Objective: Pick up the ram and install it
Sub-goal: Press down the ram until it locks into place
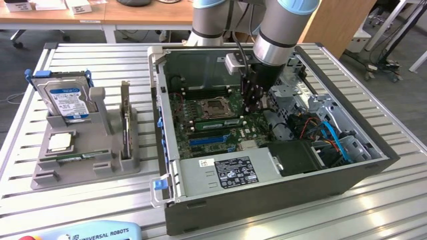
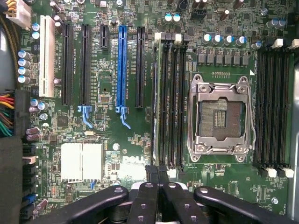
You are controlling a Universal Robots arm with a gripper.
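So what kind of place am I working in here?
Likely a robotics lab or test workshop: an open computer case lies on a slatted metal table, a grey parts fixture holds a hard drive, and office desks stand behind.

Open computer case beside a parts holder on a slatted table

The computer case (image 1: 267,200) lies at 3 o'clock of the parts holder (image 1: 87,160); in the holder, the hard drive (image 1: 65,100) stands at 12 o'clock, the processor chip (image 1: 60,142) at 6 o'clock of it, and the expansion card (image 1: 125,117) at 3 o'clock. Inside the case, the gripper (image 1: 255,107) hangs over the motherboard (image 1: 213,132), at 3 o'clock of the processor socket (image 1: 215,106).
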